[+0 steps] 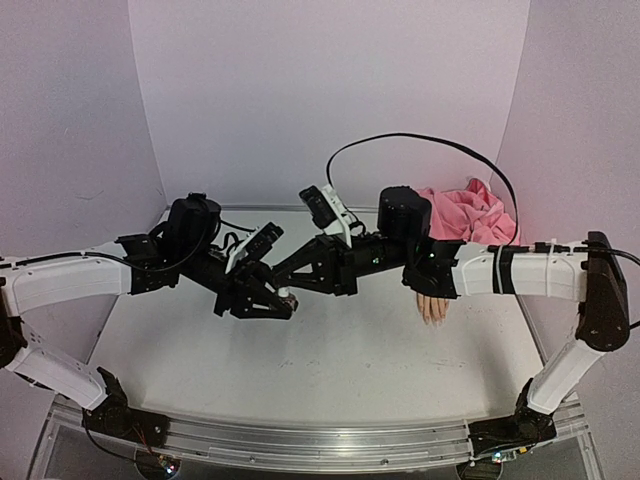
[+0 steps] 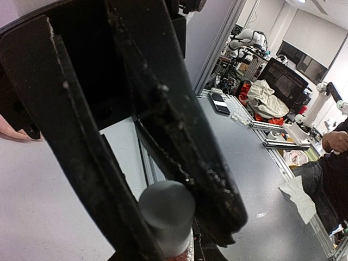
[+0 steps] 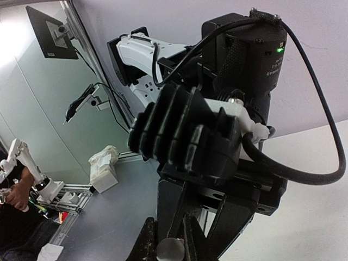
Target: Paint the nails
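Note:
Above the middle of the table my left gripper (image 1: 268, 302) is shut on a small pinkish polish bottle (image 2: 185, 251). Its pale cap (image 2: 167, 209) points toward the right arm. My right gripper (image 1: 287, 284) meets it from the right, its black fingers (image 2: 179, 136) shut on either side of the cap. In the right wrist view the round cap top (image 3: 170, 249) sits between my right gripper's (image 3: 169, 243) fingers. The mannequin hand (image 1: 432, 305) lies on the table, fingers toward me, sticking out of the pink sleeve (image 1: 470, 215). Its nails (image 1: 435, 321) are too small to make out.
The right forearm (image 1: 520, 268) crosses over the mannequin's wrist. A black cable (image 1: 420, 140) loops above the right arm. White walls close the table at the back and both sides. The aluminium rail (image 1: 320, 440) with both arm bases runs along the near edge.

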